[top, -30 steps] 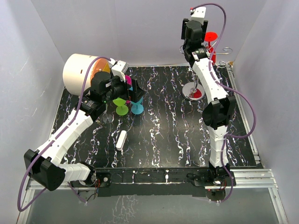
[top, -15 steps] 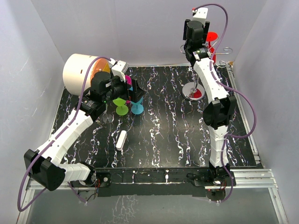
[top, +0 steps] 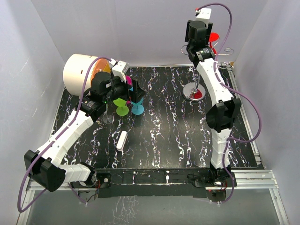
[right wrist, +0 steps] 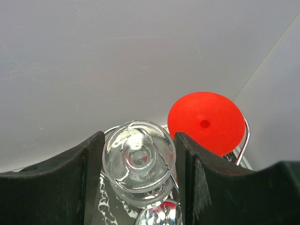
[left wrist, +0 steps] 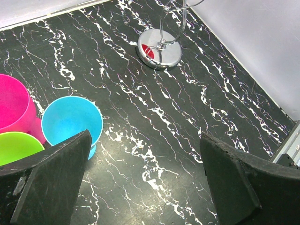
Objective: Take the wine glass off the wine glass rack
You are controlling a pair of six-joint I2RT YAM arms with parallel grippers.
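Clear wine glass sits in right pincer.

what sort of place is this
Probably a robot test cell, not a home: a left arm and right arm bolted to a metal rail, plain white walls boxing in a black marbled table, and props like a wine glass rack.

the wine glass rack is a silver wire stand: a round, mirror-bright base flat on the black marbled tabletop at its far right, a thin upright pole, and curled scroll arms on top near the back wall. the clear wine glass is upside down at the rack's top, round foot uppermost, pinched on both sides by the fingers of the right end effector – whether its stem sits in the arms cannot be told. just beside it a red wine glass is foot-up too.
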